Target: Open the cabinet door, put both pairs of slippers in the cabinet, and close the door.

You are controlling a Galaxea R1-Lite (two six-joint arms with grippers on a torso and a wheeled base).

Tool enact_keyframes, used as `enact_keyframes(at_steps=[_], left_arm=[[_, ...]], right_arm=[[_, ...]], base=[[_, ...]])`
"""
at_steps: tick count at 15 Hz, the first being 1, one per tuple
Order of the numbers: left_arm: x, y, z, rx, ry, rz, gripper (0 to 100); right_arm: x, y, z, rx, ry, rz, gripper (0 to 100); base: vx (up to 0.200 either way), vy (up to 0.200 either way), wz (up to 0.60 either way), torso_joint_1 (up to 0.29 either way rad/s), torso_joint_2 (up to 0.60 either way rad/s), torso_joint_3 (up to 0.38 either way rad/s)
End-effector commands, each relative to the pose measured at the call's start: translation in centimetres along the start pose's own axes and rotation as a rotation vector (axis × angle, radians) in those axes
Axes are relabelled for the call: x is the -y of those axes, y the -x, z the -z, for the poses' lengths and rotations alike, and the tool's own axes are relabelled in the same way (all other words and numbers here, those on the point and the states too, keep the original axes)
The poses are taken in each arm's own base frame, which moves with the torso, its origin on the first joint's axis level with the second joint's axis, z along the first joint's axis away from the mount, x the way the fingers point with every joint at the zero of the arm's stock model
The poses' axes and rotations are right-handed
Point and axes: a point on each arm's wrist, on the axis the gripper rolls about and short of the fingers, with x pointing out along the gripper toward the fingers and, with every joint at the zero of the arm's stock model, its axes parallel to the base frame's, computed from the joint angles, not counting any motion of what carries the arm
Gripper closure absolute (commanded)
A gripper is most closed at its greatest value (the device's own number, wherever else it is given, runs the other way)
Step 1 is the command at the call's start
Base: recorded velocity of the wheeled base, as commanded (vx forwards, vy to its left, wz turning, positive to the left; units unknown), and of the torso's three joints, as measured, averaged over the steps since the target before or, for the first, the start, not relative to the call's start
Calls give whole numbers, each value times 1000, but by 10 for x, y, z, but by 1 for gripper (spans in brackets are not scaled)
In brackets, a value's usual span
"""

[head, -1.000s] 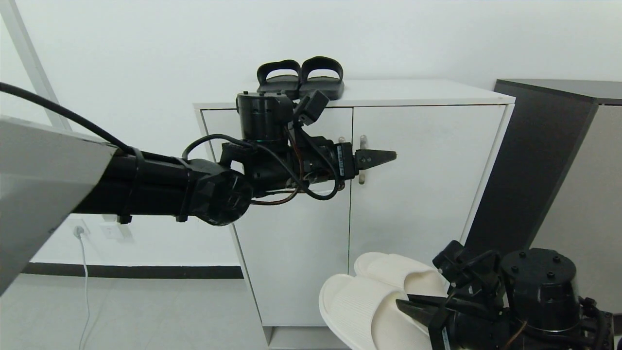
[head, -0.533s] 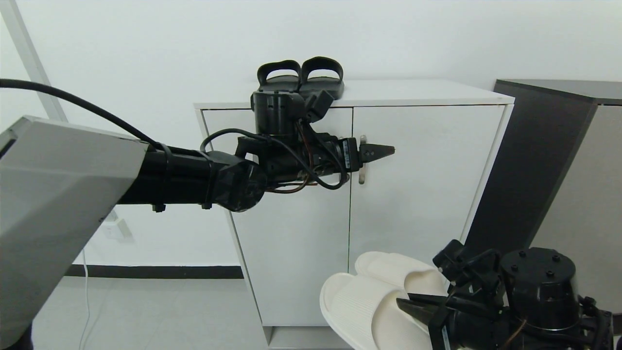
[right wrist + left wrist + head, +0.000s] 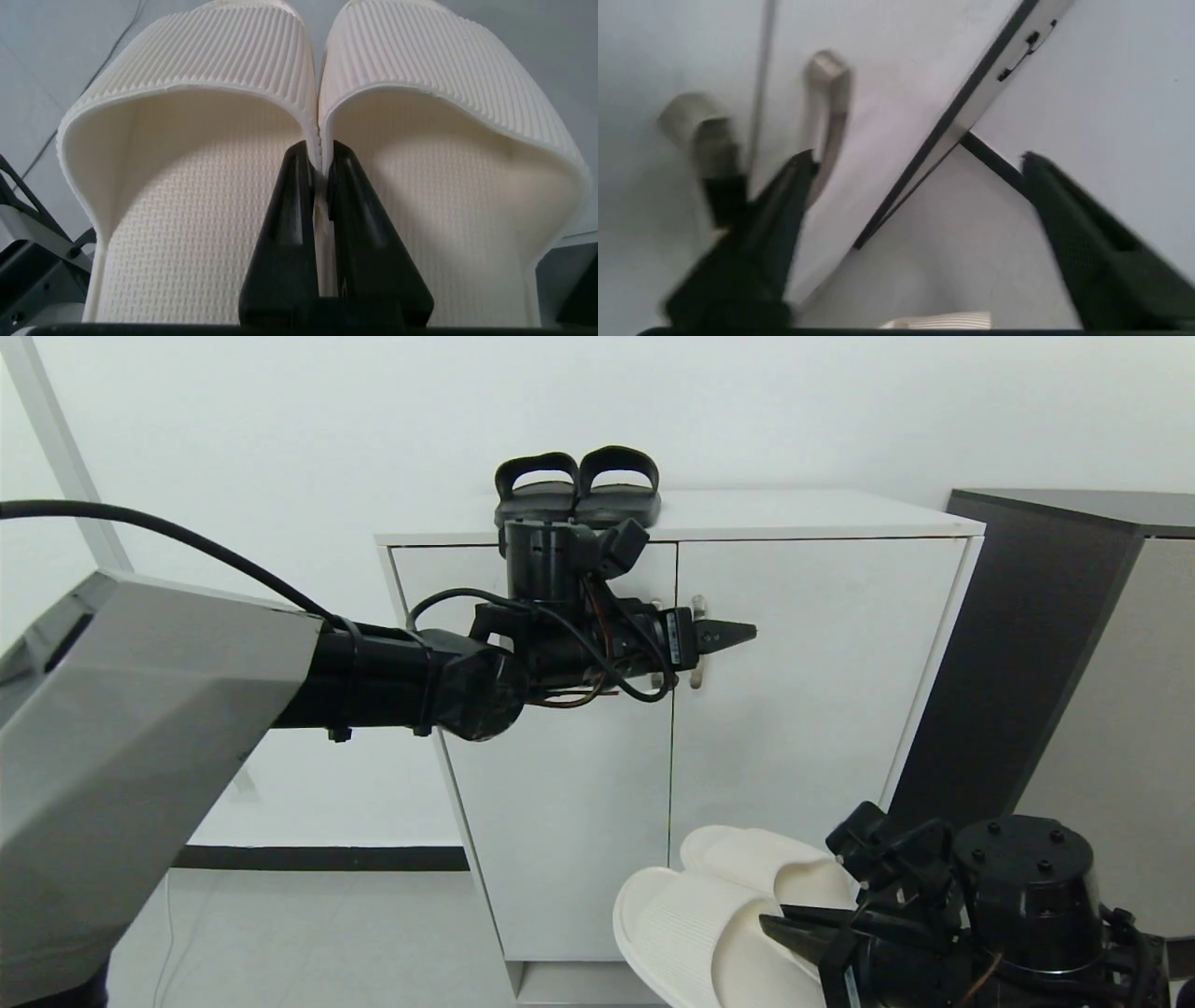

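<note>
Left gripper (image 3: pixel 738 635) positioned at centre seam of closed cabinet (image 3: pixel 803 709), jaws spread wide. One finger (image 3: pixel 771 233) seen just beside right door handle (image 3: pixel 828 98); contact cannot be told. Black slippers (image 3: pixel 579 490) set on cabinet top, above left door. White slippers (image 3: pixel 719 905) clamped side by side by right gripper (image 3: pixel 320 163), inner edges pinched between jaws, low and near, before right door.
</note>
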Motion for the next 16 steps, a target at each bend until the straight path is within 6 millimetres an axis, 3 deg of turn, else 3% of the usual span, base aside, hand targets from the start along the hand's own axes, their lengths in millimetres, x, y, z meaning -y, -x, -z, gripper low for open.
enact_keyframes(at_steps=[1,8,13,16], left_arm=[[0,0,2,-6,5,2,100],[13,22,5,-36,17,7,100],[35,60,14,9,-10,36,100],[25,73,12,41,-11,7,100]], right_arm=[[-1,0,1,-6,2,-6,100],[-6,2,5,-25,9,-80,100],[-9,5,9,-36,24,-105,100],[-10,5,10,-41,38,-109,100]], base=[[0,0,0,0,0,0],[0,0,0,0,0,0],[0,0,0,0,0,0],[0,0,0,0,0,0]])
